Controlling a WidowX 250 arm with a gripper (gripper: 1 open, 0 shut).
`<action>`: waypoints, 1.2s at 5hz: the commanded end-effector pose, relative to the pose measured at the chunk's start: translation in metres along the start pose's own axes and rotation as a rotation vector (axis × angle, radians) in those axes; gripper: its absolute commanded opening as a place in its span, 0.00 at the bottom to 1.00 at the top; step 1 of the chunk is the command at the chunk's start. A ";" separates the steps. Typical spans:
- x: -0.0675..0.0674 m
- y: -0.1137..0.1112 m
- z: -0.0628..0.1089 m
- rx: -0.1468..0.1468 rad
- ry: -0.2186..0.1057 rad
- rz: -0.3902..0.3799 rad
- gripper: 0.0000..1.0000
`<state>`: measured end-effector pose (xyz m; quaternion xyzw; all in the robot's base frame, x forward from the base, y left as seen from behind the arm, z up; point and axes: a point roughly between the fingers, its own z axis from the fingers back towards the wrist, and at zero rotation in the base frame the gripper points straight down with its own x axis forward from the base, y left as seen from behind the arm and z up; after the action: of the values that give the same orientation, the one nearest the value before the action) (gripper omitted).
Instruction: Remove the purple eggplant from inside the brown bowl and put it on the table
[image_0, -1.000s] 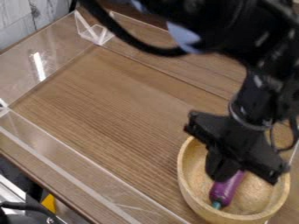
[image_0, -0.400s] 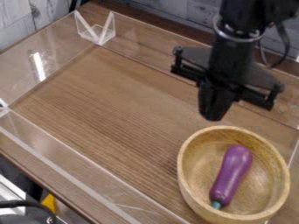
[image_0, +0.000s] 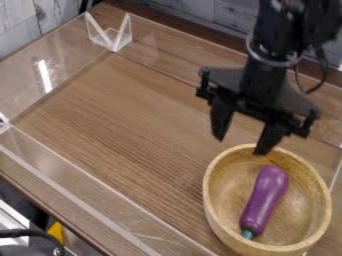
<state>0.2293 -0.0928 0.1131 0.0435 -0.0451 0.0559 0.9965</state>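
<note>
- Purple and glossy, a toy eggplant (image_0: 266, 199) lies inside a light-tan round bowl (image_0: 215, 204) at the lower right, its teal tip (image_0: 247, 234) pointing toward the near rim.
- The bowl sits on a brown wood-grain tabletop (image_0: 120, 120). Its thick, raised rim surrounds the eggplant, so the toy probably has to be lifted over it, not slid out.
- The eggplant lies slantwise along the bowl's floor, likely because the shallow curve lets it settle there.
- A black robot hand (image_0: 246, 133) hangs above the bowl's far side, its two fingers spread, with nothing between them. It seems placed there to reach down for the eggplant; closing across the narrow body looks like the sensible grip, though the smooth surface might slip.
- Low clear walls (image_0: 60, 178) edge the tabletop, presumably to stop things from rolling off.
- The bare wood left of the bowl would suit setting the eggplant down.
- No brand, label or writing can be read.
</note>
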 end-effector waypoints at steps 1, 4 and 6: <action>-0.002 -0.012 -0.004 -0.013 -0.030 0.005 1.00; -0.005 -0.029 -0.033 -0.026 -0.045 0.026 1.00; -0.004 -0.034 -0.046 -0.030 -0.051 0.038 1.00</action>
<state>0.2306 -0.1209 0.0570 0.0355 -0.0587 0.0770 0.9947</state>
